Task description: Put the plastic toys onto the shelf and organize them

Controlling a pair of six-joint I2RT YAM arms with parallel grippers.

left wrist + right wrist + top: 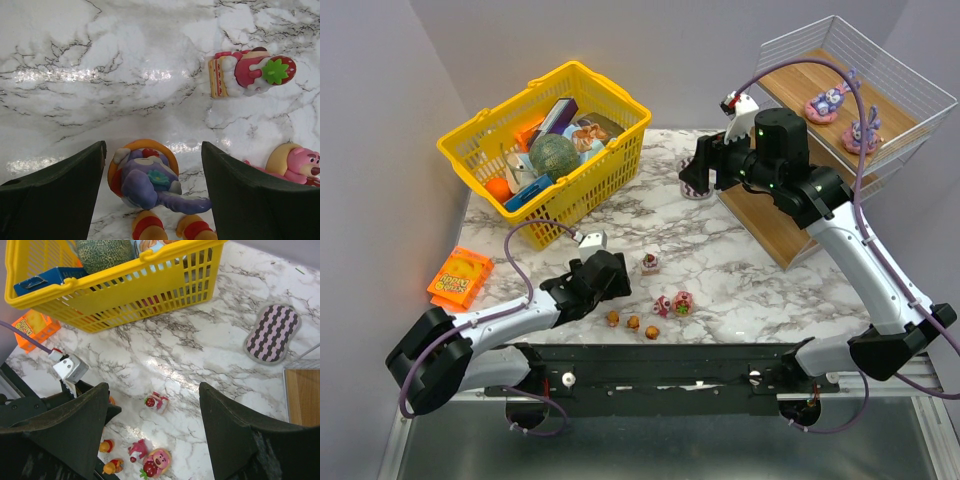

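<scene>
A purple bunny (145,180) on an orange-rimmed base lies on its side between the fingers of my left gripper (153,147). That gripper is open, with a gap on both sides of the bunny. An orange bear (150,225) lies just nearer. A strawberry cake toy (250,70) and a pink bear (300,165) lie beyond to the right. From above, my left gripper (615,272) hides the bunny. Three orange bears (633,323) and two pink toys (673,304) lie near it. Two purple bunnies (827,103) stand on the shelf (790,85). My right gripper (693,178) hangs open, holding nothing, in front of the shelf.
A yellow basket (510,100) full of items stands at the back left. An orange packet (460,277) lies at the left table edge. The purple zigzag pad (272,332) lies beside the shelf's lower board (302,395), under my right gripper (153,390).
</scene>
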